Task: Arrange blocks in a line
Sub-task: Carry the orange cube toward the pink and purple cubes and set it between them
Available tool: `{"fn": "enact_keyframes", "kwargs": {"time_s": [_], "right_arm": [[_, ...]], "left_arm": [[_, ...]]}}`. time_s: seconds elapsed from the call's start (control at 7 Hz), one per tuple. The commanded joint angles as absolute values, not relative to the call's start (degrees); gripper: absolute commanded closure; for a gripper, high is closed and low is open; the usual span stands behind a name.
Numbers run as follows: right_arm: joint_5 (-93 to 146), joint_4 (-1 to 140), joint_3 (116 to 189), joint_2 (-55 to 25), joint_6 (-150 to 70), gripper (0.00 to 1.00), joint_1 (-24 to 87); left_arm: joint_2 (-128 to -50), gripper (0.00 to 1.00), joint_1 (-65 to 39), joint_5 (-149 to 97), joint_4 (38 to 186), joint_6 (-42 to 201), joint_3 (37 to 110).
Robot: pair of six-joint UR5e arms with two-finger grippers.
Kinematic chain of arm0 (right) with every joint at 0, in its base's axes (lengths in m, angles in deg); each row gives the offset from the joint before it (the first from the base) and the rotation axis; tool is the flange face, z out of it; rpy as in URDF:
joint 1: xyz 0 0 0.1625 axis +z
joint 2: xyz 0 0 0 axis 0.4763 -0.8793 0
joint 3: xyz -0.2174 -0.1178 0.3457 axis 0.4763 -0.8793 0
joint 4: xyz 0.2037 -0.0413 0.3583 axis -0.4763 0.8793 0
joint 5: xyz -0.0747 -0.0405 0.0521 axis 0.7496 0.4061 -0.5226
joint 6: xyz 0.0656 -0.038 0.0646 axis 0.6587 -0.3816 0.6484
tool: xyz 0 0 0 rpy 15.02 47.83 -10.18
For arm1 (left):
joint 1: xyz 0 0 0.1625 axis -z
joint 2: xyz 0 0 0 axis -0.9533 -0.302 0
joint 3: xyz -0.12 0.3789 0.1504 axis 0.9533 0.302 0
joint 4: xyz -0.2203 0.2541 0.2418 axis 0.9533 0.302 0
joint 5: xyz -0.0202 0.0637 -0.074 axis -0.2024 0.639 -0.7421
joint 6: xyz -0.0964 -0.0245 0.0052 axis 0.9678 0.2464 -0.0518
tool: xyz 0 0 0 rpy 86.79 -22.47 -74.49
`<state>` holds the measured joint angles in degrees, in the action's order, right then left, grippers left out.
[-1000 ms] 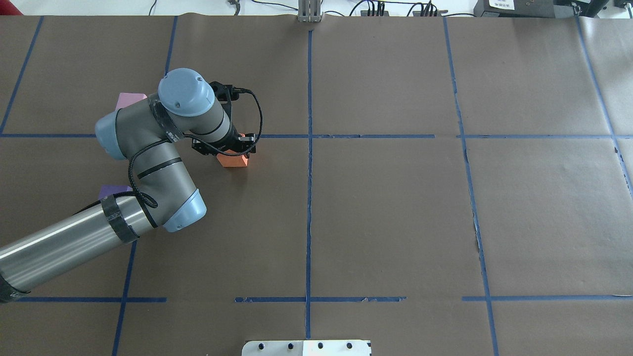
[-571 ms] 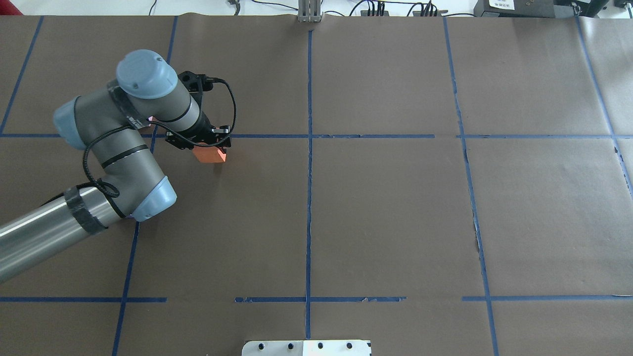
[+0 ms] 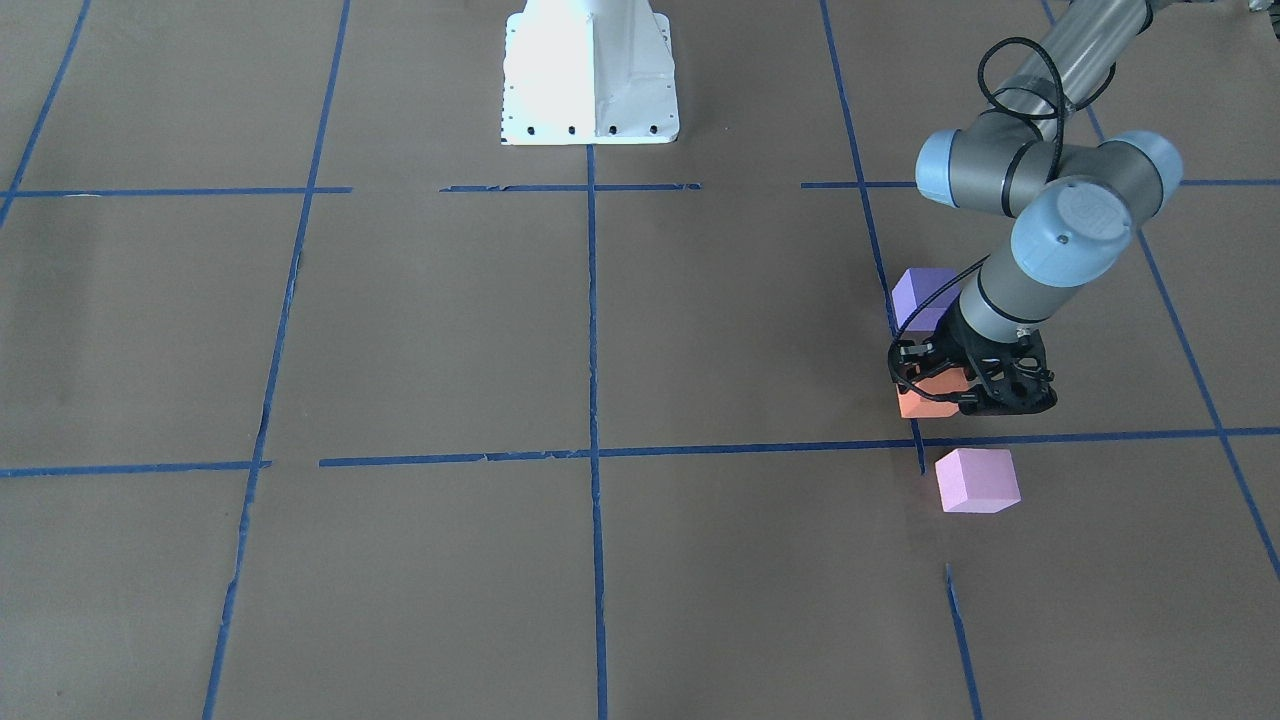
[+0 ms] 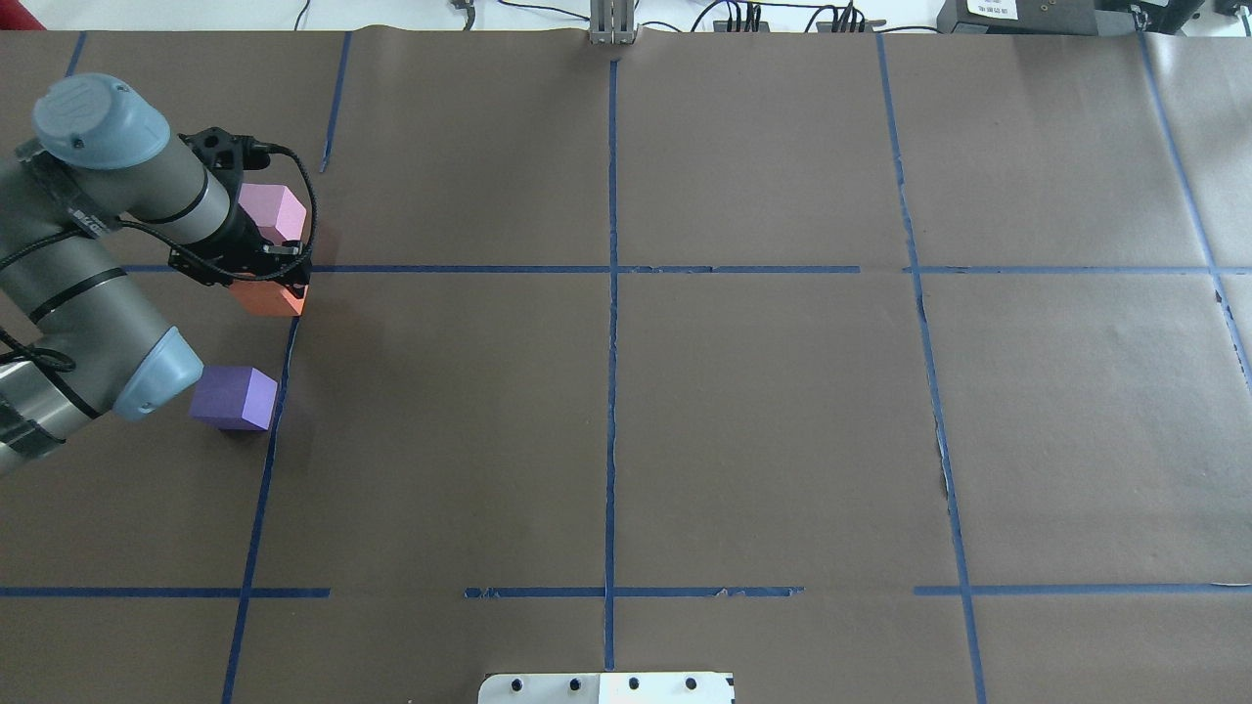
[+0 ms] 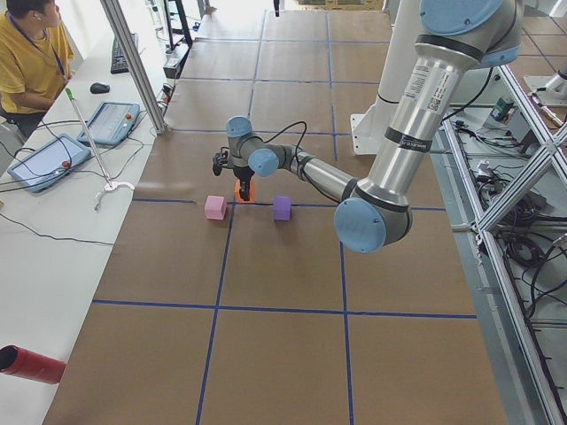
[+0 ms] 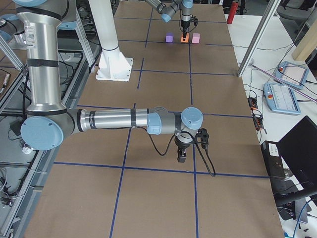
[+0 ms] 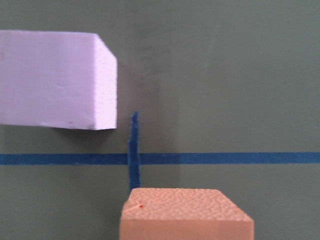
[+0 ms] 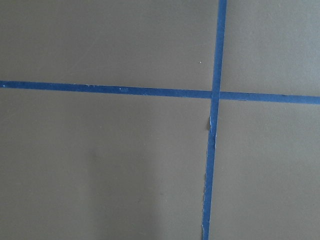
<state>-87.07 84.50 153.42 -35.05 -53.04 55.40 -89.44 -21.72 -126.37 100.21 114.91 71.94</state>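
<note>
brown paper [image 4: 763,420] covers the whole table, and blue tape lines [image 4: 612,391] divide it in big squares. at the table's end a person in a yellow shirt [image 5: 27,62] sits at a white desk [image 5: 53,239]. a label [image 5: 435,88] on the left arm [image 5: 403,159] is too small to read. the left gripper [image 3: 945,393] points down and pinches the orange block [image 4: 269,299] from two sides, near a crossing of the tape. this block is between the pink block [image 4: 274,210] and the purple block [image 4: 235,397], apart from both. the right gripper [image 6: 182,154] hangs over the paper, well apart from them; if it is spread or pressed together i cannot tell.
</note>
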Motion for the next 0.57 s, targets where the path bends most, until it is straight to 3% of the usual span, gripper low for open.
{"fn": "enact_keyframes", "kwargs": {"time_s": [0.0,0.14,0.29,0.43], "right_arm": [[-87.07,84.5,153.42,-35.05,-53.04,0.0,55.4],[-87.07,84.5,153.42,-35.05,-53.04,0.0,55.4],[-87.07,84.5,153.42,-35.05,-53.04,0.0,55.4],[-87.07,84.5,153.51,-35.05,-53.04,0.0,55.4]], "left_arm": [[-85.9,0.88,-21.01,-127.13,105.81,114.6,71.52],[-85.89,0.32,-21.35,-127.13,105.93,114.86,71.34],[-85.89,0.0,-21.36,-127.04,106.19,115.21,71.34],[-85.89,0.0,-21.1,-127.13,106.19,114.78,71.86]]}}
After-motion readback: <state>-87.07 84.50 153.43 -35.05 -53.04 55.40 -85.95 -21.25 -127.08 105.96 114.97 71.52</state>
